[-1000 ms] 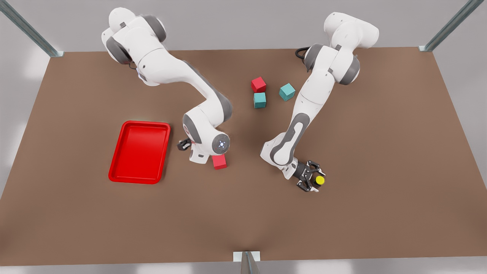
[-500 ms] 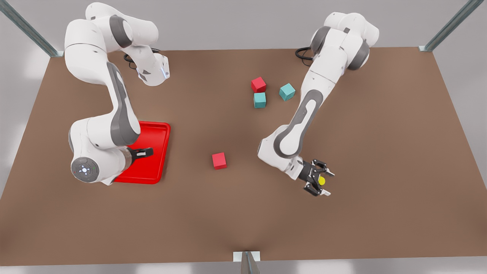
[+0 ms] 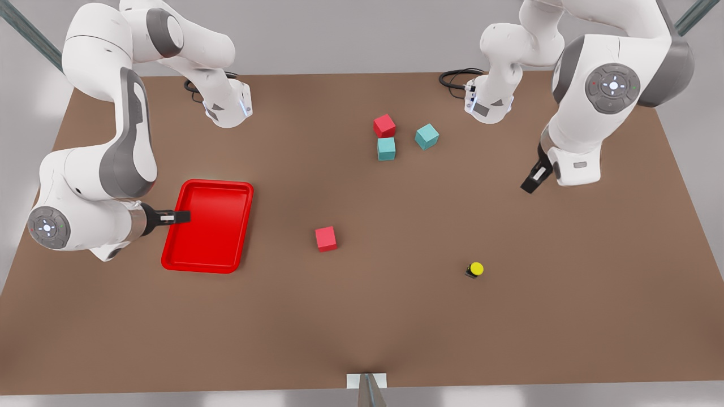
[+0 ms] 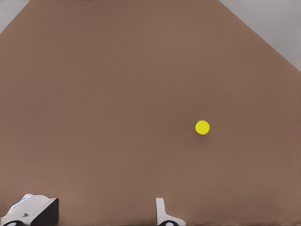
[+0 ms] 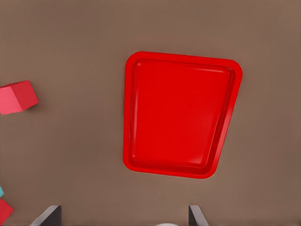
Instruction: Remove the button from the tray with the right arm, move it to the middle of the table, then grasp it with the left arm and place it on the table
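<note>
The tiny push-button with a round yellow cap on a short black-and-grey body [image 3: 474,269] stands by itself on the large matte brown tabletop [image 3: 362,322], held by nothing, toward the front view's right and well apart from everything else; from above, the left wrist view shows its yellow cap [image 4: 202,127] on bare brown surface. At about ten o'clock from it, well apart, a small red cube [image 3: 326,238] sits alone near the middle of the table, also visible in the right wrist view [image 5: 18,97]. Farther off at about eleven o'clock a cluster of three cubes lies toward the far edge: a red cube [image 3: 384,125] just beside a teal cube [image 3: 386,148], with a second teal cube [image 3: 427,136] near them. At nine o'clock from the button, far across the table, lies the flat bright red rectangular tray with rounded corners and a low rim [image 3: 172,261], nothing inside it, as the right wrist view confirms [image 5: 178,56]. The right gripper [image 3: 180,216] hangs over the tray's rim, its fingers [image 5: 49,215] spread wide and holding nothing. The left gripper [image 3: 533,181] hangs raised at about one o'clock from the button, well apart from it, fingers [image 4: 162,213] likewise spread wide and empty.
</note>
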`<state>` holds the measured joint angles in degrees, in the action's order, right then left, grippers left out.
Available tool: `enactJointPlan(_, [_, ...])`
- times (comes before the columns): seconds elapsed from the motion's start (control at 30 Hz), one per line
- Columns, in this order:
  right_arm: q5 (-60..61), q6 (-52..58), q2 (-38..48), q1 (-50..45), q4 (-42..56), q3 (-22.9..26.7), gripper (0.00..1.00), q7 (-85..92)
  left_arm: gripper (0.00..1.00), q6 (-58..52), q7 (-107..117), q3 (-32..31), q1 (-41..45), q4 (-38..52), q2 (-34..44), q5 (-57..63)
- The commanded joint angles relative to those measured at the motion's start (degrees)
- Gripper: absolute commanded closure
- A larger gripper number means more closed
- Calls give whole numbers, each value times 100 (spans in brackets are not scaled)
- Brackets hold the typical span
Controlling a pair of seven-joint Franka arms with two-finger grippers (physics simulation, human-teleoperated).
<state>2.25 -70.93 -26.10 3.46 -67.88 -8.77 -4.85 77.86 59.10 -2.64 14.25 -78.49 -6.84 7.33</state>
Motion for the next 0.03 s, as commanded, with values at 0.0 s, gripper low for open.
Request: enactJointPlan(0.0, [-5, 44, 8, -21, 3, -2, 0, 116, 0, 159, -6631, 0, -10, -8, 16, -162])
